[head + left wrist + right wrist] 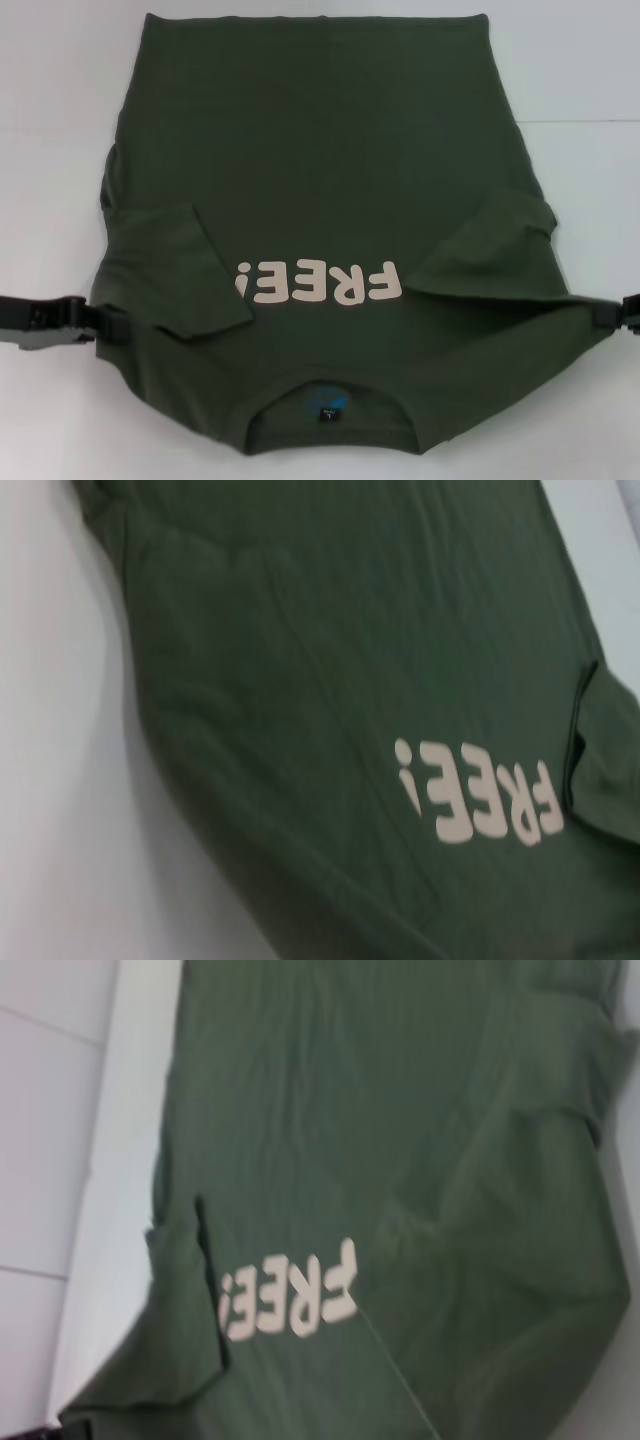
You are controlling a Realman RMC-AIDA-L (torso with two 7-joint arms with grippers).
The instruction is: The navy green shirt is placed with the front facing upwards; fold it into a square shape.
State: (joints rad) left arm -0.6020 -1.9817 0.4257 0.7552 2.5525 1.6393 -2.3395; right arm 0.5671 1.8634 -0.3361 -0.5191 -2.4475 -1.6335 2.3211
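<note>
With both sleeves folded inward, the left tool point(100, 322) and right tool point(618, 315) met the shirt point(330, 150) edges, apparently readying a fold, though I could not tell their grip.

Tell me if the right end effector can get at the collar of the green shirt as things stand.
Probably yes: the right end effector sits at the shirt's edge, and the collar lies exposed with nothing covering it.

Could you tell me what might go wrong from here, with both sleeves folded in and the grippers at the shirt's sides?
1. The left gripper and right gripper sit at opposite side edges of the navy green shirt; uneven lifting could skew the fold.
2. The folded-in left sleeve and right sleeve lie loose and could flop open.
3. Wrinkles near the shoulders may get trapped.
</note>
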